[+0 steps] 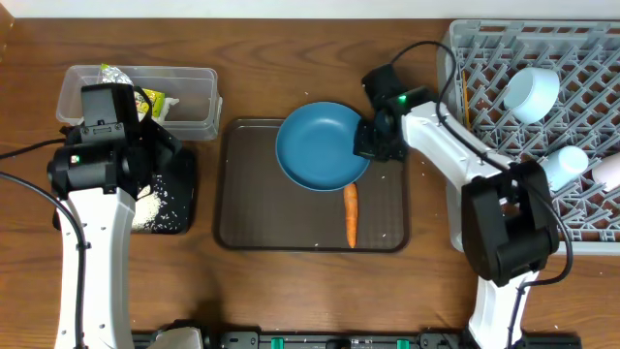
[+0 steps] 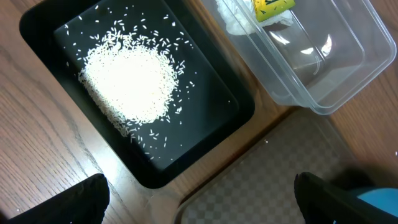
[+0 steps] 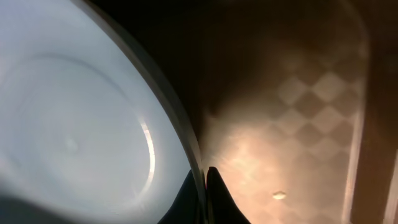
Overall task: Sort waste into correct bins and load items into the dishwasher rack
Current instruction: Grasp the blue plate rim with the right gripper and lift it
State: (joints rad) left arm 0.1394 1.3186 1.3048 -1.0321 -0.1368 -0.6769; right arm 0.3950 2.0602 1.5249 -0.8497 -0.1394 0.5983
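Observation:
My right gripper (image 1: 372, 137) is shut on the right rim of the large blue dish (image 1: 320, 145), which is over the back of the brown serving tray (image 1: 242, 208). In the right wrist view the fingers (image 3: 204, 186) pinch the rim of the dish (image 3: 81, 112), with shadow beneath it. The orange carrot (image 1: 351, 215) lies on the brown tray in front of the dish. My left gripper (image 2: 199, 208) is open and empty, high above the black tray (image 2: 37, 31) that holds the white rice (image 2: 130, 81). The clear tub (image 2: 329, 68) holds the yellow-green wrapper (image 2: 270, 7) and tissue (image 2: 233, 18).
The grey dishwasher rack (image 1: 475, 58) stands at the right with white cups (image 1: 531, 92) (image 1: 567, 165) in it. The black tray (image 1: 179, 184) and clear tub (image 1: 194, 97) sit at the left under my left arm. One rice grain (image 3: 278, 195) lies on the brown tray.

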